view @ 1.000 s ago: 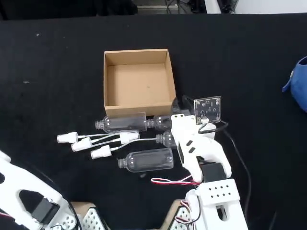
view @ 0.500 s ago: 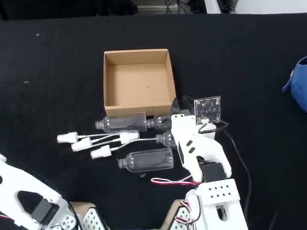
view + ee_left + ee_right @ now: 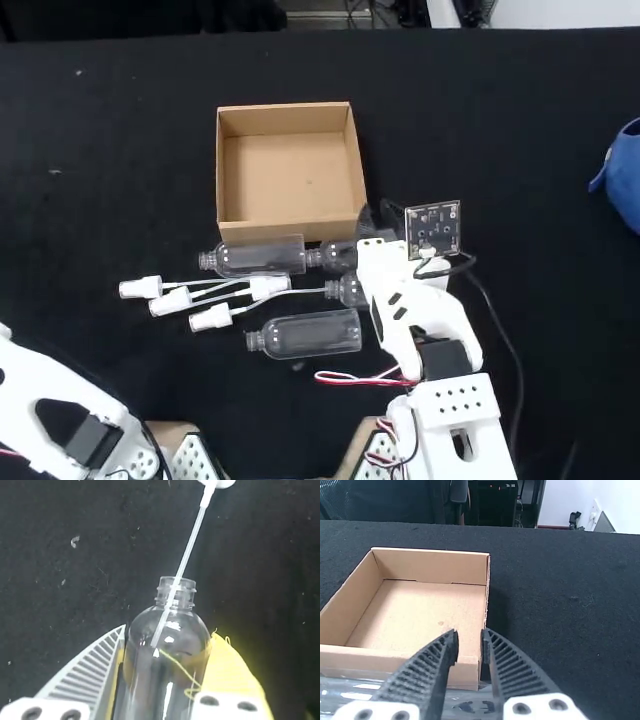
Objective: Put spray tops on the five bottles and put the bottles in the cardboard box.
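Note:
My left gripper point(image 3: 165, 680) is shut on a clear open bottle point(image 3: 167, 645), held over the black table. A white spray top point(image 3: 216, 483) lies past the neck, and its thin tube point(image 3: 182, 567) runs in line with the bottle's mouth. I cannot tell if the tube is inside. The cardboard box point(image 3: 222, 170) stands with nothing in it. Below it lie two clear bottles point(image 3: 255, 257) point(image 3: 305, 333), and two more point(image 3: 345, 290) are partly under my right arm. Several spray tops point(image 3: 170, 300) lie to their left. My right gripper point(image 3: 468, 640) hovers at the box's near corner point(image 3: 470, 667), open by a narrow gap and holding nothing.
The left arm's white body point(image 3: 50, 420) sits at the table's lower-left corner. A blue object point(image 3: 625, 180) pokes in at the right edge. Red and white cables point(image 3: 350, 378) trail beside the right arm's base. Bare black table lies behind the box and to its left and right.
The left arm's body has dropped slightly toward the lower edge of the high view. The right arm, box, bottles and spray tops have not moved.

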`<state>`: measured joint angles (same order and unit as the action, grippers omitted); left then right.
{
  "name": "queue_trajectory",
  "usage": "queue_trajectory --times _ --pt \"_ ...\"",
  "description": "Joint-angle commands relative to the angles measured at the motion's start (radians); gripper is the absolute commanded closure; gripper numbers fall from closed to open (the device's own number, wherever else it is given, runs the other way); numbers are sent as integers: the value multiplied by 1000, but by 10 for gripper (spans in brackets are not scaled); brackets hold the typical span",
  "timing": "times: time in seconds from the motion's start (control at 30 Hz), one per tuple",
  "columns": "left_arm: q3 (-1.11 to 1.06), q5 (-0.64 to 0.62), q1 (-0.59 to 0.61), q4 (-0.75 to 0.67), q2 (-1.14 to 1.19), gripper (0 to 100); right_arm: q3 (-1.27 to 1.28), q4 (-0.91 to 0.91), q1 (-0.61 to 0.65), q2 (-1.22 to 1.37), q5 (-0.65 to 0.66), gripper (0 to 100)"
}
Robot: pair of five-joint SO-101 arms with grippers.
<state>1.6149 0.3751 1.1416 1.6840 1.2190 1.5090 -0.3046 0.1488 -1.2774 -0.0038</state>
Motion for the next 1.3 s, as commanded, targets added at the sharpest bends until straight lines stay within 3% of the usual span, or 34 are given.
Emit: queue_trajectory --times 0.0,1.1,1.27 --pt "58 -17 -1 49 -149 970 -7 32 12 -19 2 928" --pt "53 -87 28 75 -473 970 -5 32 12 -19 2 928" --pt "53 -173 22 77 -568 970 -5 32 12 -19 2 928"
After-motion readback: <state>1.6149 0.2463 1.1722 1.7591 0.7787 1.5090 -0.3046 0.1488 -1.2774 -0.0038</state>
